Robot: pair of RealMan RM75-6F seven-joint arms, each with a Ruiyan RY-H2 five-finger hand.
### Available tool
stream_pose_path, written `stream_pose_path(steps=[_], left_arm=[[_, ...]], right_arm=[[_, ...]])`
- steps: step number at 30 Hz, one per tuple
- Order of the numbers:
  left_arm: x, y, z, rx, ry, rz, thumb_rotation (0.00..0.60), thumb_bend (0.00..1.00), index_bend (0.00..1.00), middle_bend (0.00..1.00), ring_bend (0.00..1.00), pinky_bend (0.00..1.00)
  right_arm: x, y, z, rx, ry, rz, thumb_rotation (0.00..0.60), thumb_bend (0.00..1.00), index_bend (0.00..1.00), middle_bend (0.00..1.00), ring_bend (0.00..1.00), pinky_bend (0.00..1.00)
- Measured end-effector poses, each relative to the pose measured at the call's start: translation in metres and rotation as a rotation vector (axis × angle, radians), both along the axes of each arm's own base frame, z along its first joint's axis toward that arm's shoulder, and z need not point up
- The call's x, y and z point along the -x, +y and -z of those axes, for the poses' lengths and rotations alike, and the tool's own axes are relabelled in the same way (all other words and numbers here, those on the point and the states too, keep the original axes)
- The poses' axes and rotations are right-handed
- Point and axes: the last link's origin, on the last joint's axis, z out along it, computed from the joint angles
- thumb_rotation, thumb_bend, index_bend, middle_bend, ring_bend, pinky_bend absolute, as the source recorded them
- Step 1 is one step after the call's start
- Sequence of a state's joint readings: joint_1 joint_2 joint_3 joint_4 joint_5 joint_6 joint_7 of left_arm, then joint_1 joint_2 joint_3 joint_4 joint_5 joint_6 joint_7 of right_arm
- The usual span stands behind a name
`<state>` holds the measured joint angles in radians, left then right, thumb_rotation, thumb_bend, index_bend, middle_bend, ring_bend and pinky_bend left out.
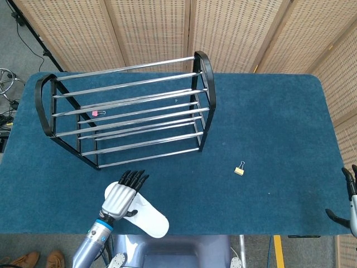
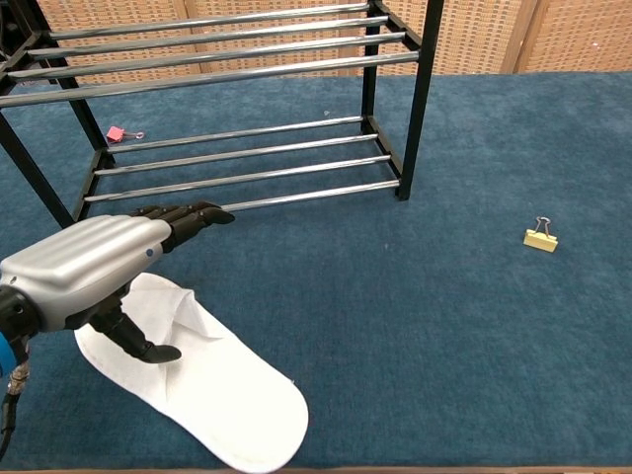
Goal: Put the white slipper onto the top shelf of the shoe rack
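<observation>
White slipper (image 2: 222, 395): flat on counter (image 2: 444, 326). Left robot hand (image 2: 94, 272): above its toe end, fingers extended, holding nothing. Right robot hand (image 1: 350, 204): open above the table, holding nothing.

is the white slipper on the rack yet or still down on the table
Still on the table. The white slipper lies flat on the blue cloth in front of the shoe rack, under the left hand, whose fingers are spread, not gripping.
</observation>
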<state>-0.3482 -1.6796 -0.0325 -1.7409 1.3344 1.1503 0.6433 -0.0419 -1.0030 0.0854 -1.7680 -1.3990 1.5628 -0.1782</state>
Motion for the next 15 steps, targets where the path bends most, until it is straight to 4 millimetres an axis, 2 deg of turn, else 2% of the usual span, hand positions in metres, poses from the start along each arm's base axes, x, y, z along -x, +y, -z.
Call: stream_pose_path(steps=[15], left_arm=[[0.027,-0.002,-0.024,-0.034,0.022,-0.04,0.6,0.05,0.0,0.0,0.0,0.0]], right_arm=[[0.0,-0.001,0.003,-0.011,0.0,0.002,0.6,0.0,0.0,0.0,0.0,0.0]])
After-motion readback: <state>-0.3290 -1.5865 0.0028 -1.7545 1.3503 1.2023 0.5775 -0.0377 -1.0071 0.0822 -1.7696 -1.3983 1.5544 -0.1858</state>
